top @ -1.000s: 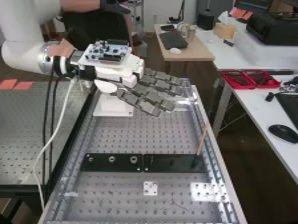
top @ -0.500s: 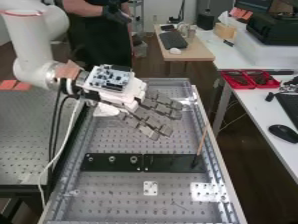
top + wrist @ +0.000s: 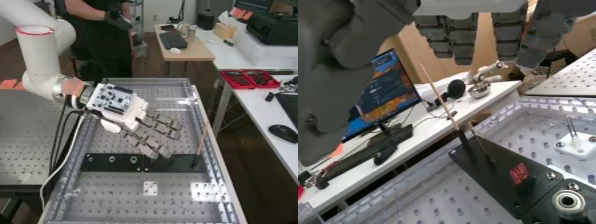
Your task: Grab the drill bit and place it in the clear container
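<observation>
The hand (image 3: 149,135) is over the middle of the bench in the high view, its fingers straight and spread, pointing toward the black plate (image 3: 174,162). In the wrist view the hand (image 3: 463,40) hangs with relaxed fingers around open air. A tan stick (image 3: 202,141) stands slightly tilted at the plate's right end. Beside that stick (image 3: 436,92), the wrist view shows a thin, dark upright rod (image 3: 479,142), possibly the drill bit; nothing touches it. See-through plastic walls (image 3: 554,106) edge the perforated surface; whether these belong to the clear container, I cannot tell.
Round metal fittings (image 3: 134,159) sit on the plate's left half. A small white plate (image 3: 151,188) lies nearer the camera, and a white block (image 3: 576,145) carries two thin upright pins. Right of the bench is a white desk with a mouse (image 3: 283,133) and red trays (image 3: 250,79).
The hand has moved toward the near end of the bench, closer to the black plate, and tilted downward. Its fingers stay extended. The tan stick and plate have not moved.
</observation>
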`<action>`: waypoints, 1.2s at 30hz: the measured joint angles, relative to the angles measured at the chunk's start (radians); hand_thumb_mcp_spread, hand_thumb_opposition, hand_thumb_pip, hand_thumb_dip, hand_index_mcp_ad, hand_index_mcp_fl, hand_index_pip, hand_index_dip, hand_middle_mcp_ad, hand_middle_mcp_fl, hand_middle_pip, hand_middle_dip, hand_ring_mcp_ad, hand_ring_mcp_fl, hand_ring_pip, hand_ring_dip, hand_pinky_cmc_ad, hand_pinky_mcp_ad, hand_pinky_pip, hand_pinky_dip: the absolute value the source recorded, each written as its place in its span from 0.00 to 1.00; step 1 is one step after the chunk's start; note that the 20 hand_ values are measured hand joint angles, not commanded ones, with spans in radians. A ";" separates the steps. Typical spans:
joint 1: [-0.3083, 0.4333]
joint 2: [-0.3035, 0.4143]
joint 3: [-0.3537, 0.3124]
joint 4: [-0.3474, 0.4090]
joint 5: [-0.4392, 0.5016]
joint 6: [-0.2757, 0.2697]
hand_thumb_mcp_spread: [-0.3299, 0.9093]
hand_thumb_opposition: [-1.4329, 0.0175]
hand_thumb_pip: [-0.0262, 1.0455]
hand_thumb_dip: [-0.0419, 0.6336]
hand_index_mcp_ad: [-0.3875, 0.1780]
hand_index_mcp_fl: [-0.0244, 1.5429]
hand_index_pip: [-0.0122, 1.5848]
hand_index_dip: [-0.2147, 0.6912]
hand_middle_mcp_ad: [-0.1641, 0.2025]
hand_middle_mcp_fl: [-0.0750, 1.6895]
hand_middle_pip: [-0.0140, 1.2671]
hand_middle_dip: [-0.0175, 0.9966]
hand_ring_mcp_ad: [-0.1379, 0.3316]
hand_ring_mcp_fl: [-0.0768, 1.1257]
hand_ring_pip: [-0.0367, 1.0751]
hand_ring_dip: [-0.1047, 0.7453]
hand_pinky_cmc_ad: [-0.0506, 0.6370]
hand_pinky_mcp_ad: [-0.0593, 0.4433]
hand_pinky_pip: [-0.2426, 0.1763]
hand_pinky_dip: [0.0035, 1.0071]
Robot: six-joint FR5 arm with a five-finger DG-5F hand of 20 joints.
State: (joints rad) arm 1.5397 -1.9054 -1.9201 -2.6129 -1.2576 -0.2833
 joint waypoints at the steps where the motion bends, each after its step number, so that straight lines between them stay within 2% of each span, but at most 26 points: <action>1: 0.000 -0.003 -0.003 0.012 0.006 0.006 0.46 0.49 0.45 0.10 0.84 0.04 0.06 0.31 0.78 0.05 0.13 0.08 0.91 0.07 0.12 0.09 0.52 0.60 0.32 0.26; 6: 0.001 -0.017 -0.020 0.070 0.051 0.037 0.47 0.48 0.48 0.16 0.81 0.04 0.07 0.31 0.77 0.05 0.13 0.09 0.89 0.07 0.12 0.09 0.53 0.61 0.33 0.28; 10: 0.000 -0.030 -0.019 0.075 0.067 0.054 0.47 0.48 0.48 0.19 0.81 0.05 0.07 0.31 0.77 0.05 0.13 0.10 0.89 0.07 0.13 0.10 0.53 0.61 0.33 0.29; 13: -0.001 -0.043 -0.015 0.080 0.080 0.071 0.47 0.48 0.53 0.21 0.81 0.05 0.10 0.31 0.76 0.05 0.13 0.11 0.89 0.07 0.13 0.10 0.53 0.61 0.33 0.29; 18: -0.004 -0.066 -0.002 0.096 0.094 0.095 0.49 0.46 0.55 0.25 0.76 0.05 0.24 0.31 0.76 0.05 0.13 0.11 0.87 0.06 0.11 0.09 0.53 0.60 0.32 0.29; 21: -0.005 -0.081 0.010 0.101 0.097 0.108 0.51 0.44 0.60 0.28 0.76 0.05 0.32 0.31 0.76 0.05 0.13 0.11 0.87 0.06 0.12 0.10 0.52 0.60 0.32 0.29; 26: -0.008 -0.099 0.022 0.115 0.098 0.122 0.51 0.43 0.61 0.34 0.75 0.05 0.46 0.31 0.76 0.05 0.13 0.11 0.88 0.06 0.12 0.10 0.53 0.61 0.32 0.29; 27: -0.009 -0.103 0.025 0.116 0.099 0.125 0.51 0.42 0.61 0.35 0.73 0.05 0.49 0.31 0.76 0.04 0.13 0.11 0.84 0.06 0.12 0.10 0.52 0.60 0.32 0.29; 30: -0.011 -0.114 0.034 0.121 0.101 0.130 0.51 0.42 0.62 0.37 0.73 0.05 0.56 0.31 0.76 0.05 0.13 0.11 0.84 0.06 0.12 0.10 0.53 0.61 0.32 0.29; 33: -0.013 -0.121 0.039 0.124 0.105 0.132 0.51 0.41 0.62 0.42 0.73 0.05 0.59 0.31 0.76 0.04 0.13 0.13 0.84 0.06 0.12 0.10 0.53 0.61 0.32 0.28; 36: -0.015 -0.129 0.046 0.125 0.108 0.134 0.52 0.40 0.62 0.42 0.73 0.04 0.64 0.31 0.77 0.04 0.13 0.13 0.85 0.06 0.12 0.10 0.53 0.60 0.32 0.26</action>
State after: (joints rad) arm 1.5250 -2.0342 -1.8746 -2.4878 -1.1498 -0.1496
